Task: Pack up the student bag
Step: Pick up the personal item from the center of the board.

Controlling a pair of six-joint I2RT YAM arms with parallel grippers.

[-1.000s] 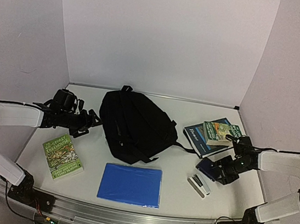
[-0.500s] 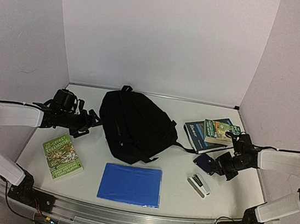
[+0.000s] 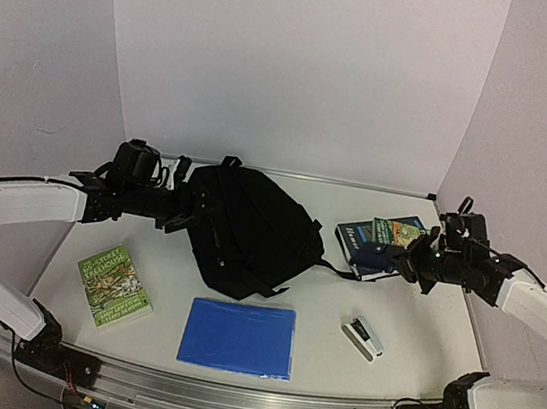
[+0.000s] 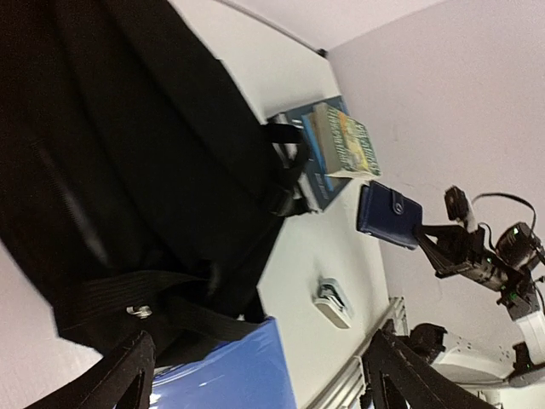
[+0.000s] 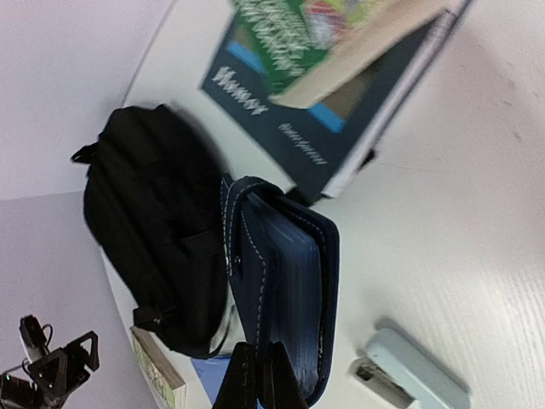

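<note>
The student bag is a black backpack lying flat in the middle of the table; it also fills the left wrist view. My left gripper is open at the bag's left edge, its fingers spread wide above the bag's strap with nothing between them. My right gripper is shut on a navy wallet, pinching its stitched edge. The wallet hangs above the table to the right of the bag, close to the books.
Two stacked books lie right of the bag. A pale stapler sits in front of them. A blue folder lies at the front centre, and a green paperback at the front left.
My right gripper shut on the wallet, lifted it off the table and carried it back beside the books. My left gripper moved right, up to the bag's edge.
</note>
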